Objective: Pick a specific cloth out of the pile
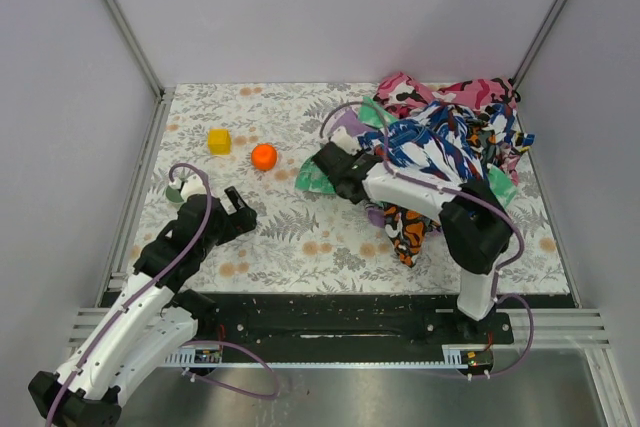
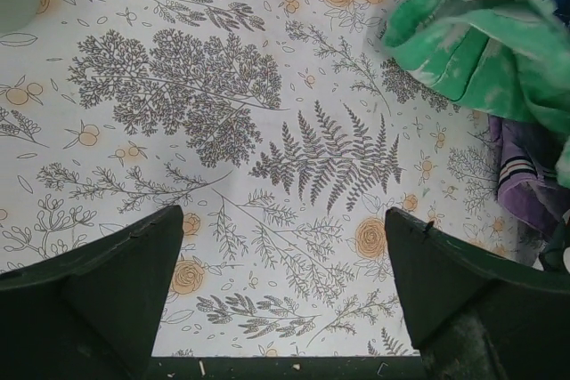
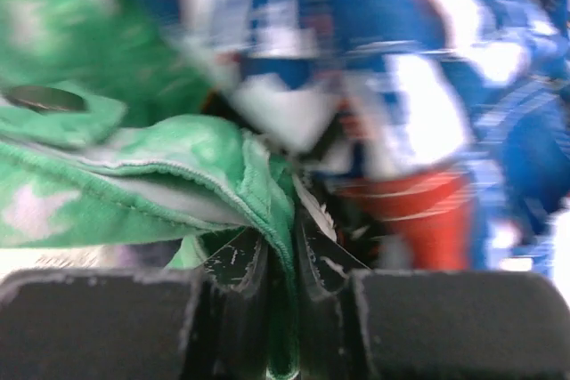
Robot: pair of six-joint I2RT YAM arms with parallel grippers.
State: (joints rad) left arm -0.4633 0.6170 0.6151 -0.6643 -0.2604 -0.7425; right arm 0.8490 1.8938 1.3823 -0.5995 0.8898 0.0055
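Observation:
The pile (image 1: 450, 137) of patterned garments lies at the back right of the floral table. The lilac cloth shows only in patches under it: one by the pile's left edge (image 1: 350, 125), and a striped band in the left wrist view (image 2: 521, 175). My right gripper (image 1: 325, 169) is at the pile's left edge. In the right wrist view it (image 3: 283, 255) is shut on a fold of the green-and-white mottled cloth (image 3: 134, 175), with the blue-white-red garment (image 3: 401, 86) behind. That green cloth also shows in the top view (image 1: 312, 179) and the left wrist view (image 2: 463, 42). My left gripper (image 1: 240, 209) is open and empty over bare table (image 2: 285, 220).
A yellow block (image 1: 219, 140) and an orange ball (image 1: 264, 157) sit on the table left of the pile. A small pale green object (image 1: 178, 190) lies near the left arm. White walls enclose the table on three sides.

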